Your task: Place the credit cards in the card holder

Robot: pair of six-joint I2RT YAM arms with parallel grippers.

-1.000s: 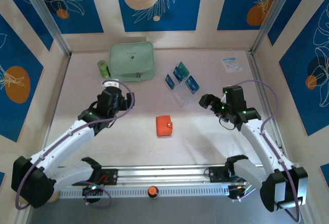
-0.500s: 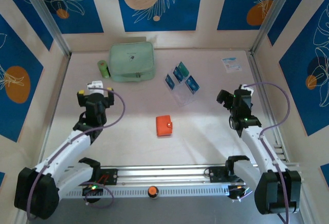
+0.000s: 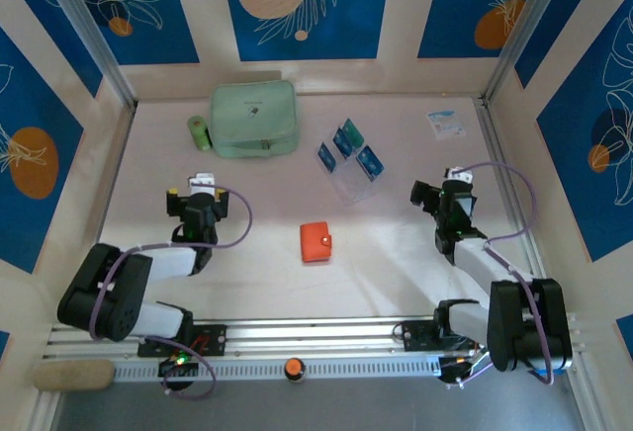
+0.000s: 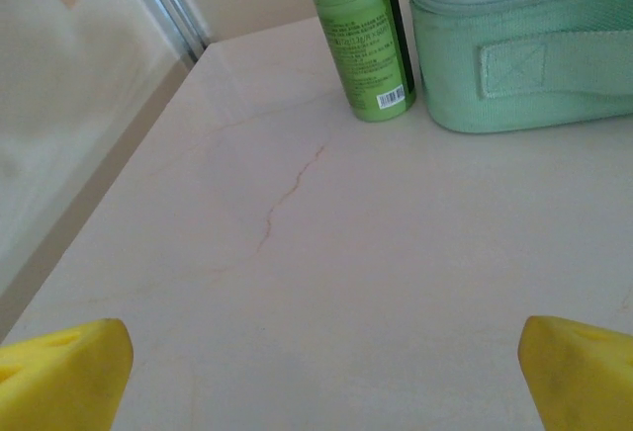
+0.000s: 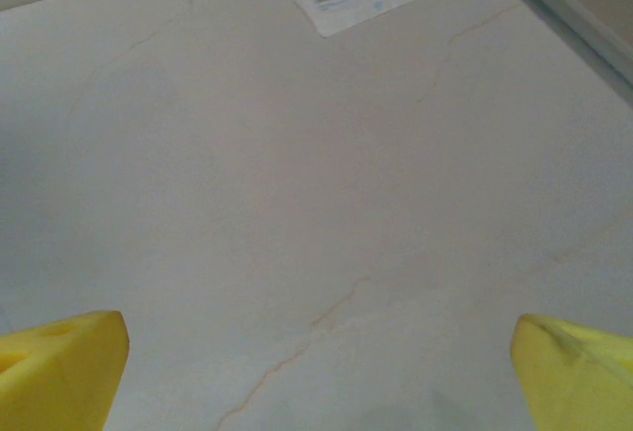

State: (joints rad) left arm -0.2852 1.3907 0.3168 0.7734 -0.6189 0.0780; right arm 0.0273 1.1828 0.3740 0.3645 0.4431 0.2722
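The card holder [image 3: 316, 240], a small orange wallet, lies shut on the table between the two arms. Teal credit cards [image 3: 345, 140] stand in a clear tiered rack [image 3: 351, 176] behind it. My left gripper [image 3: 198, 192] sits low, well left of the wallet. It is open, with its yellow fingertips [image 4: 61, 372] wide apart over bare table. My right gripper [image 3: 442, 187] is right of the rack and is open too. Nothing lies between its yellow fingertips [image 5: 59, 367].
A mint-green zip pouch [image 3: 254, 118] and a green bottle [image 3: 200, 132] sit at the back left, and both fill the top of the left wrist view: bottle, pouch. A white-and-blue packet [image 3: 445, 123] lies at the back right, ahead of the right gripper [image 5: 318, 377].
Both arms have folded back toward their bases. The left gripper moved left and nearer, the right gripper right. Both stayed open, and the wallet and cards have not moved.
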